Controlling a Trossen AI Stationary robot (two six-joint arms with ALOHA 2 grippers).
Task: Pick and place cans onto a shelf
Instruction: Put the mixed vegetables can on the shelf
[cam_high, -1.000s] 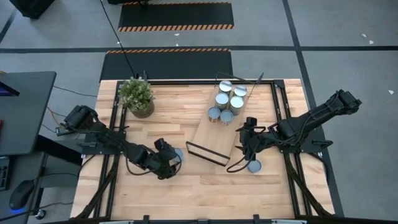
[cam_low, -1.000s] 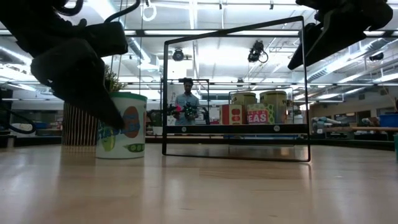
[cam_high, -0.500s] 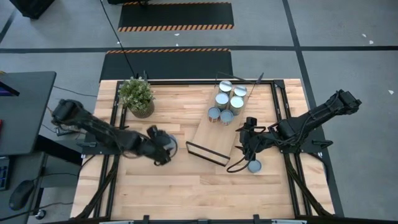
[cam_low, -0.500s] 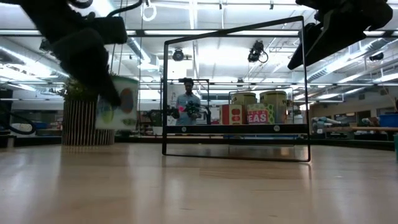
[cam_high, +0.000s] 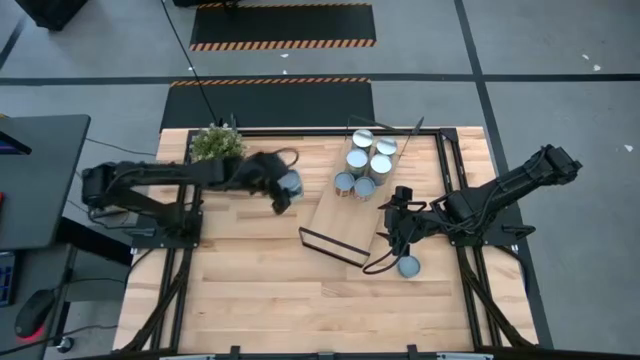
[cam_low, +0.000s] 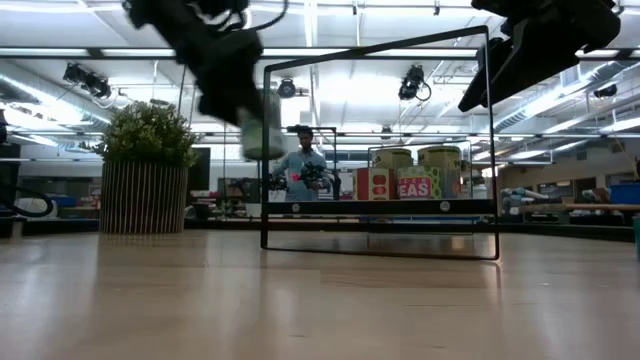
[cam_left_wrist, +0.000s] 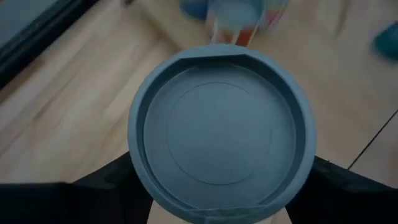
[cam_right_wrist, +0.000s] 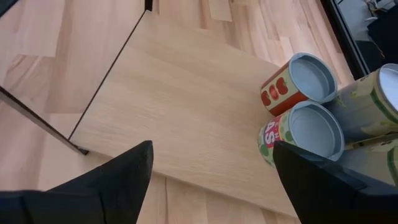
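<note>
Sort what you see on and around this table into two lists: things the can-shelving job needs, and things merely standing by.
Job:
carried can, in left gripper
shelf
cans on shelf
loose can, by right gripper

Standing by:
potted plant
person in the room behind

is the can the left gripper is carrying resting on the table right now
No, in the low view the can hangs in the left gripper, well above the tabletop.
</note>
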